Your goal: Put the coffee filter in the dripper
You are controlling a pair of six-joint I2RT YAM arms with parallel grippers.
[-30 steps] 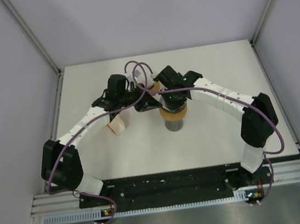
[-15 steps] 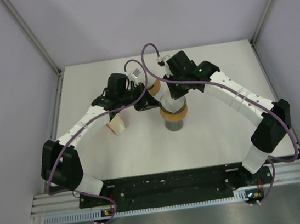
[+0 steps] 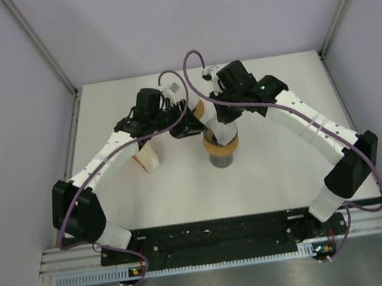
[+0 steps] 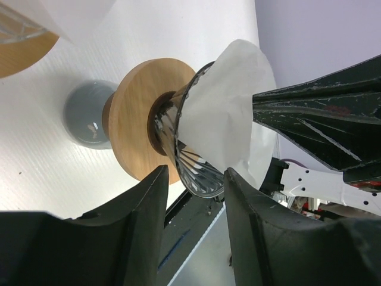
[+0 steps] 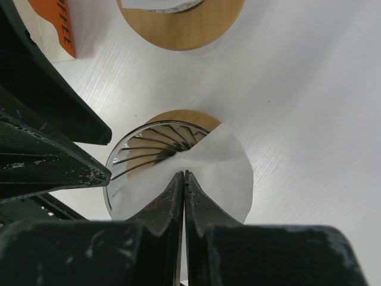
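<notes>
Right wrist view: the right end effector (image 5: 183, 176) has its two fingers pressed together with no gap, empty, just above the coffee filter (image 5: 223, 173). Directly beneath those tips the white paper drops into the ribbed glass dripper (image 5: 143, 149). To the right of the fingers a broad lobe of paper spreads over and past the rim, so the filter looks started in the cone but not seated. To the left, bare ribs show where the paper has not yet opened against the glass.

In the left wrist view the left end effector (image 4: 195, 171) holds its jaws a moderate way apart, with the lower edge of the glass rim sitting between them. I cannot tell from this angle whether they actually clamp the glass or only bracket it. Just beyond its tips the cone sits in a wooden collar (image 4: 137, 113), and beyond that is a grey vessel (image 4: 86, 113) standing on the white counter (image 4: 36, 167).

Farther ahead of the right fingers lie a second wooden disc (image 5: 190, 27) and, off to the left, an orange-printed box (image 5: 62, 36).

My judgement: the insertion is well begun. The paper needs pressing deeper and spreading to the wall.
</notes>
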